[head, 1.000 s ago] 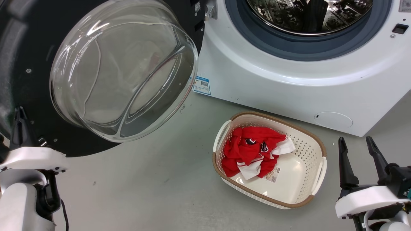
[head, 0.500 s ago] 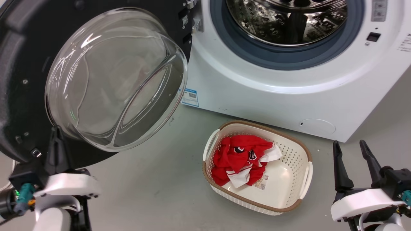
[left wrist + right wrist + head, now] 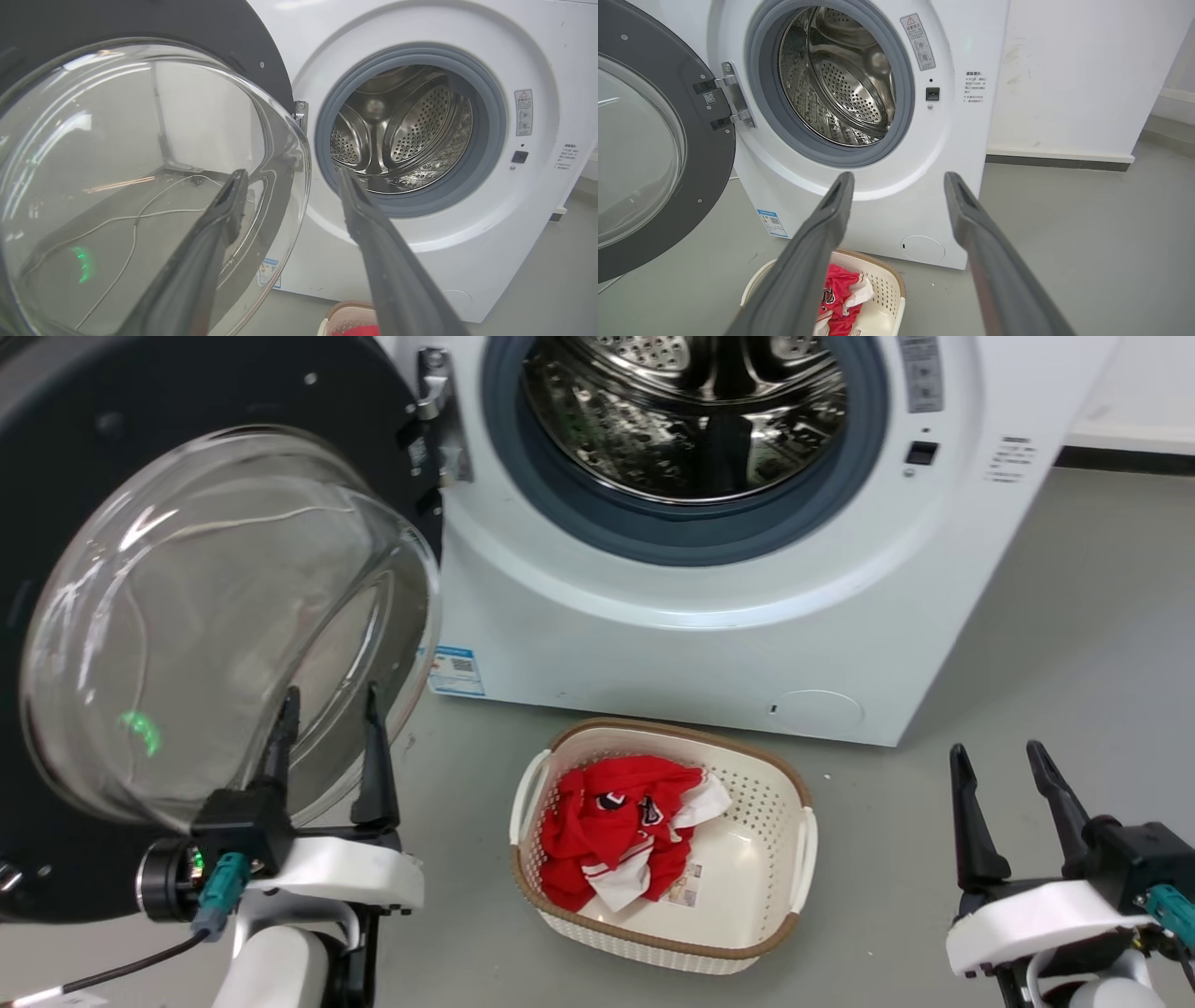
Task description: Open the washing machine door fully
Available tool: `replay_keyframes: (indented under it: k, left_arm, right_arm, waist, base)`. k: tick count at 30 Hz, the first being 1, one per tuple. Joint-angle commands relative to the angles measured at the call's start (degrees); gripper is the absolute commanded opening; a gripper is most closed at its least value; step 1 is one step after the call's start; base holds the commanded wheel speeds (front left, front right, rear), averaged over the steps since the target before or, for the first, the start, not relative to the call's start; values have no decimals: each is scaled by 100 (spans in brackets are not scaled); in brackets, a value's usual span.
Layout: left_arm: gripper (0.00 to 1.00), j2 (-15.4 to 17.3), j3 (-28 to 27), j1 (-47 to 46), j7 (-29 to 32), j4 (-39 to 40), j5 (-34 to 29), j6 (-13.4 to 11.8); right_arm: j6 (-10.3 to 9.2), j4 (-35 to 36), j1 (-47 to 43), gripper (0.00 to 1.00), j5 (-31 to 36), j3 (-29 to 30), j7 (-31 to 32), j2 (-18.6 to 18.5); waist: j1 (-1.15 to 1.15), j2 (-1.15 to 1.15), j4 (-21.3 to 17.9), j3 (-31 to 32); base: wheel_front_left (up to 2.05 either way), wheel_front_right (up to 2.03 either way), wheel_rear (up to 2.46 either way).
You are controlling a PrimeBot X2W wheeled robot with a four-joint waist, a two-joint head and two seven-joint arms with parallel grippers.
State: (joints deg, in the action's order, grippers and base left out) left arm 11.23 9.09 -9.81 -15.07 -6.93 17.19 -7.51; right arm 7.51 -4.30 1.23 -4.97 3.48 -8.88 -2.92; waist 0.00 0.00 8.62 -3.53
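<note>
Left gripper drawn back before washing machine door, jaws spread empty, right gripper likewise, basket between them

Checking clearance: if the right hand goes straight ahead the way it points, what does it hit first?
Probably the washing machine's white front, just under the drum mouth; depth is unclear.

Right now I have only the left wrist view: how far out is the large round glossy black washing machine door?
Observer: In the right wrist view the washing machine door hangs from its silver metal hinge, swung well clear of the white machine front.
Operator: And my other tool?
Observer: The right tool is open and empty above the grey floor, right of the white perforated plastic basket.
Operator: What's in it?
Observer: A crumpled red and white garment.
</note>
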Motion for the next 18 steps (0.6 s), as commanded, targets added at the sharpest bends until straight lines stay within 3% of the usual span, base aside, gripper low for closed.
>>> replay_keyframes:
  k: [1,11,18]
  left_arm:
    - [100,-52,46,-92,-14,-63,-109,37]
    - [100,-206,124,-143,-14,-404,-579,106]
    - [100,-301,-4,22,-14,-497,-696,87]
  right_arm:
    - [-4,32,119,100,14,-52,-34,8]
    - [-4,157,146,100,147,-90,-68,8]
    - [-4,147,65,100,122,-135,-65,8]
  waist:
    - [0,0,-213,34]
    - [0,0,-738,48]
    - [0,0,-860,91]
  base:
    - [0,0,0]
    - [0,0,0]
    - [0,0,0]
